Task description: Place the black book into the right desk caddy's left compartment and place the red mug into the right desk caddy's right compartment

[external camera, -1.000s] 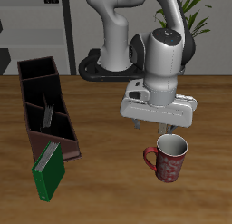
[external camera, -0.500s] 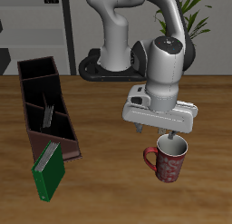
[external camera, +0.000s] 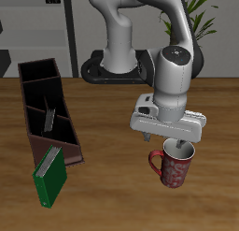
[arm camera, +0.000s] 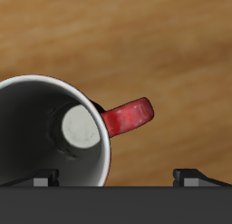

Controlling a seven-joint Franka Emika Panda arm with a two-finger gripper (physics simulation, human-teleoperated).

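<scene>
Nearest the table's front edge, a big green book (external camera: 50,177) stood just in front of the near end of the long dark brown wooden caddy (external camera: 47,108). The green book stood upright, turned at an angle, with its white page edge showing.

A little farther back, on the other side of the wooden table (external camera: 103,193), stood the dark red mug with pale speckles (external camera: 173,164). It was upright on the table, white inside, well apart from the caddy. Its loop handle (external camera: 154,162) pointed toward the caddy side.

The robot's white and grey gripper (external camera: 172,142) hung right over the mug, and its fingers reached down to the mug's rim. One finger (external camera: 179,145) looked like it dipped inside the mug's mouth. The fingers stood apart, not squeezed on anything. In the wrist view the mug (arm camera: 54,128) was seen from above, with its white rim, its dark inside and a pale round spot at the bottom. The red handle (arm camera: 129,116) stuck out to the side over bare wood.

Farther back, the caddy was black inside, with dividers cutting it into sections. A small black book with white page edges (external camera: 49,117) leaned tilted in the near end section of the caddy. The small square end section (external camera: 39,73) was at the far end.

Behind it all stood the robot's base (external camera: 117,66).
</scene>
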